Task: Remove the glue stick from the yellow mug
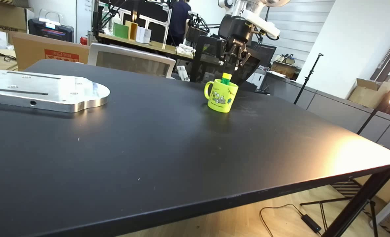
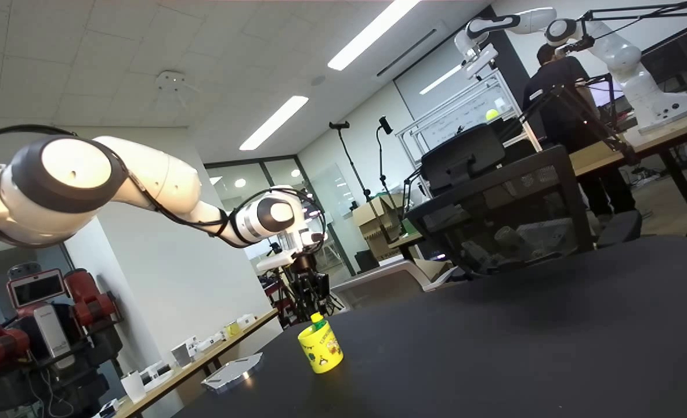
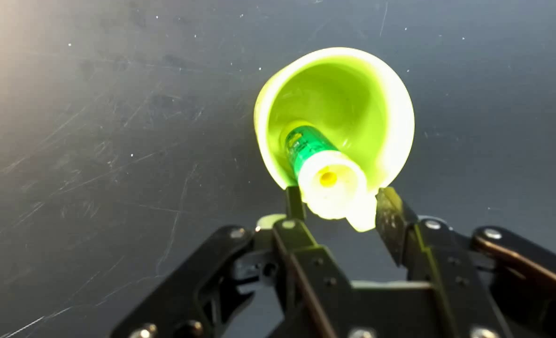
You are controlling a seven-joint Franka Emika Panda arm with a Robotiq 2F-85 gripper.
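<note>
The yellow mug [image 1: 220, 98] stands upright on the dark table; it also shows in an exterior view [image 2: 321, 351] and in the wrist view [image 3: 400, 117]. The glue stick [image 1: 226, 78], green with a yellow cap, leans inside the mug with its cap above the rim. It shows likewise in an exterior view [image 2: 318, 322] and in the wrist view [image 3: 308, 143]. My gripper [image 3: 338, 195] is open, its fingertips on either side of the cap in the wrist view, with a gap on the right. In both exterior views the gripper [image 1: 231, 67] [image 2: 317, 307] is just above the cap.
A flat silver metal plate [image 1: 43, 90] lies on the table [image 1: 168, 158]; it also shows in an exterior view [image 2: 233, 371]. A grey-backed chair [image 1: 132, 61] stands at the table edge. A black mesh chair [image 2: 506, 215] also stands at the table.
</note>
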